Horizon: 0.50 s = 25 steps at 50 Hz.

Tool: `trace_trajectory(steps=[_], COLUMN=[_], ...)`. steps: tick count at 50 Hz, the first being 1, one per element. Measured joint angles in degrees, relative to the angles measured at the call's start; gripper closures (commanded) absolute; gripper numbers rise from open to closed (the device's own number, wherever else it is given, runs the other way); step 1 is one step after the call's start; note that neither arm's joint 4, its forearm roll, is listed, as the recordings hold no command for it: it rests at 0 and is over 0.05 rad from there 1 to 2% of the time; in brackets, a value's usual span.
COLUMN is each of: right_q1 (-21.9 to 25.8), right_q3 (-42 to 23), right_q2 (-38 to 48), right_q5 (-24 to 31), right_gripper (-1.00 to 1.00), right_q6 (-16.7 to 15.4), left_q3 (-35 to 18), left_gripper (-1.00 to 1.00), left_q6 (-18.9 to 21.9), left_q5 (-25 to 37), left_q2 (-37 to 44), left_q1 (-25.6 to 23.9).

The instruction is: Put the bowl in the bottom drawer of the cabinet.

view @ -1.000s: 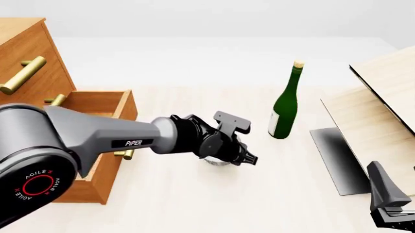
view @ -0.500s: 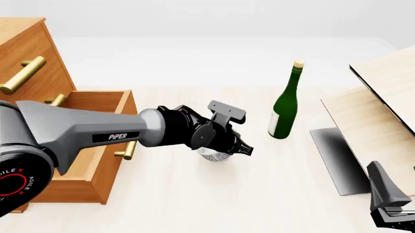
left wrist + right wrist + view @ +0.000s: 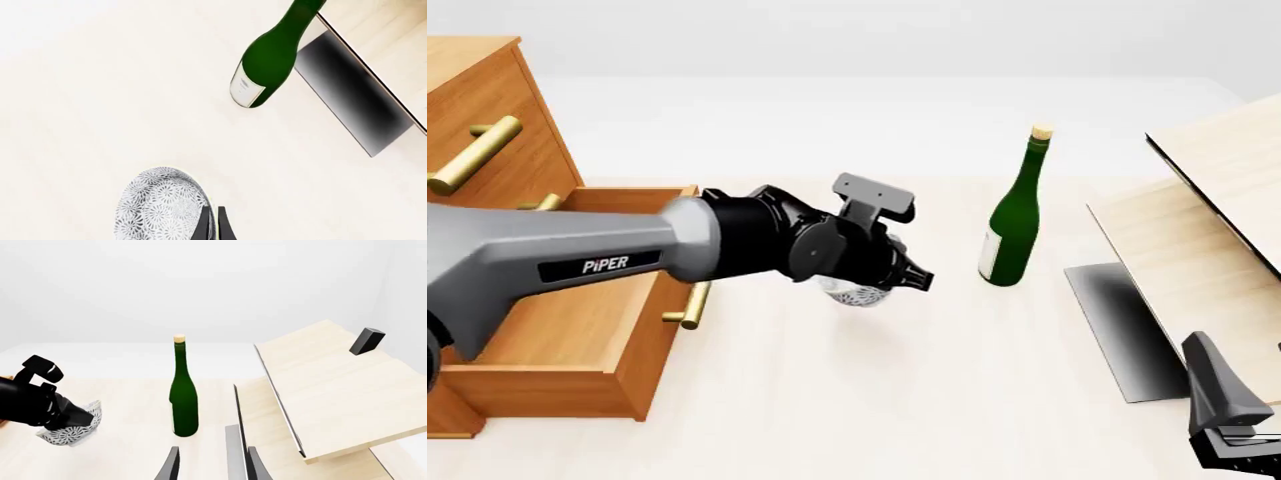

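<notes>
The bowl [image 3: 857,293], small with a speckled white-grey surface, hangs tilted just above the table, and my left gripper [image 3: 908,279] is shut on its rim. In the left wrist view the two fingers [image 3: 203,226] pinch the bowl [image 3: 159,206] at its edge. The bottom drawer [image 3: 627,300] of the orange-brown cabinet [image 3: 487,120] stands pulled open to the left of the bowl, with its brass handle [image 3: 691,305] on the front. My right gripper [image 3: 212,467] is open and holds nothing, low at the near right [image 3: 1228,425]. The right wrist view also takes in the bowl [image 3: 70,429].
A tall green bottle [image 3: 1014,215] stands upright right of the bowl, also in the left wrist view [image 3: 265,65] and the right wrist view [image 3: 183,400]. Pale wood panels [image 3: 1201,230] lean at the right over a dark plate [image 3: 1121,330]. Upper drawer fronts carry brass handles [image 3: 474,155].
My left arm has lifted the bowl off the table and carried it up and left, nearer the open drawer. The right arm has not moved.
</notes>
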Motion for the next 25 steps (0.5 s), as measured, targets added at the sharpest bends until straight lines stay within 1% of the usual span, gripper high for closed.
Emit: trace_trajectory(steps=[25], right_q1=[0.00], right_q3=[0.00], right_q2=[0.00], right_q5=[0.00], right_gripper=[-1.00], right_q6=[0.00], left_q3=[5.47], left_gripper=[1.00], left_q6=[0.55], left_q5=[-2.56], left_q2=[-9.16], left_q1=[1.68])
